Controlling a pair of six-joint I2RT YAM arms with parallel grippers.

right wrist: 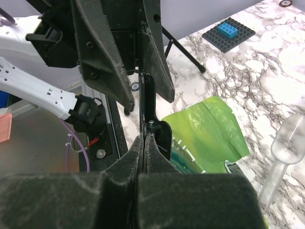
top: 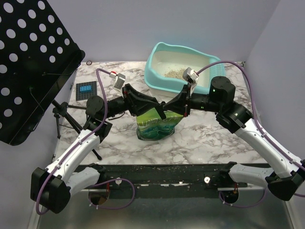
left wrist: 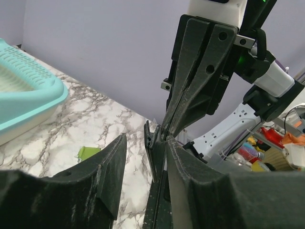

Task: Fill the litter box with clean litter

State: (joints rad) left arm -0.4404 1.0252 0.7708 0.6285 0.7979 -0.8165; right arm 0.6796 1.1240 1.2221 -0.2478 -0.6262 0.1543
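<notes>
One turquoise plastic litter box with a cream inside (top: 164, 82) sits at the far edge of the table, right of centre, its long axis running roughly left to right. In it lies one thin patch of beige litter granules (top: 172, 73). One crinkly green bag (top: 157, 125) stands mid-table. Above it, the right gripper (right wrist: 144, 140) pinches a thin black plastic strip (right wrist: 147, 95). The left gripper (left wrist: 147, 140) straddles that strip, fingers apart. One clear plastic scoop (right wrist: 286, 140) lies near the bag.
</notes>
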